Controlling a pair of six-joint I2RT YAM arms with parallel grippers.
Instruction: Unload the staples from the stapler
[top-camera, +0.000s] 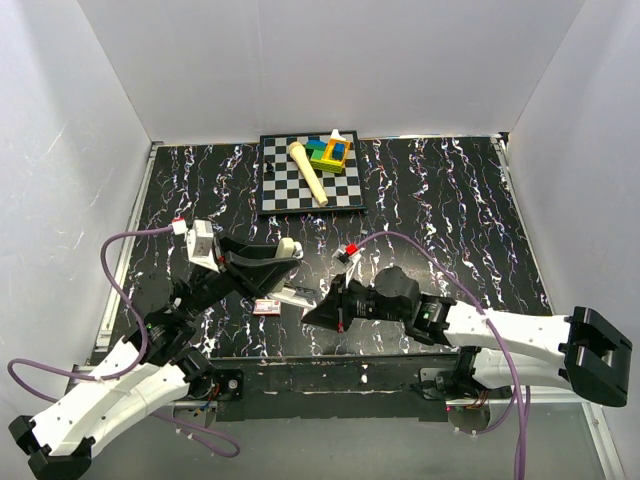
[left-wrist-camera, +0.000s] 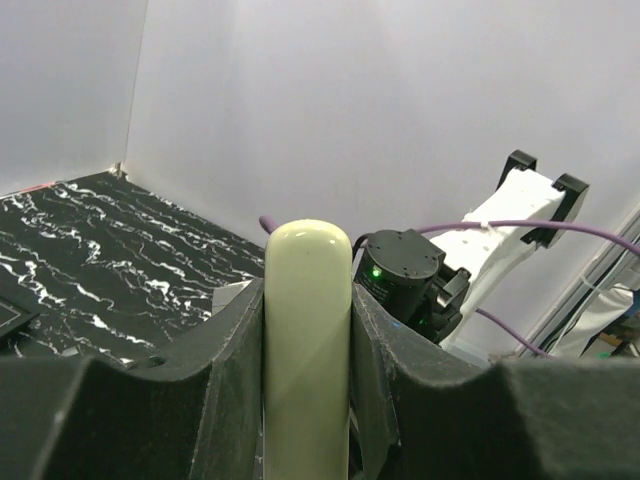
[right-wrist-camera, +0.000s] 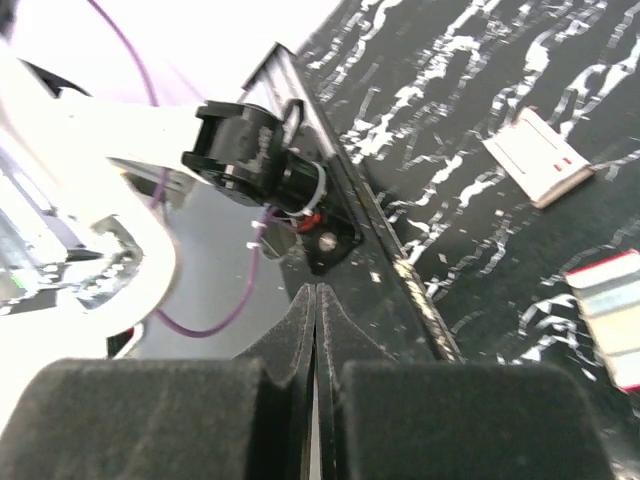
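Note:
My left gripper (top-camera: 288, 252) is shut on the cream stapler (top-camera: 287, 246) and holds it above the table's near middle. In the left wrist view the stapler's rounded end (left-wrist-camera: 307, 320) stands up between the two pads (left-wrist-camera: 235, 370). A pale metal part (top-camera: 298, 294) juts from under the stapler toward my right gripper (top-camera: 312, 317). That gripper sits just to the right, low and shut. In the right wrist view its jaws (right-wrist-camera: 317, 300) meet tip to tip, and nothing shows between them. The staples are hidden.
A small red-and-white box (top-camera: 265, 306) lies under the stapler. The right wrist view shows a flat white box with red marks (right-wrist-camera: 535, 160) and a red-edged grey piece (right-wrist-camera: 608, 318). A checkerboard (top-camera: 285, 195) with a wooden peg (top-camera: 308, 172) and coloured blocks (top-camera: 328, 154) sits at the back.

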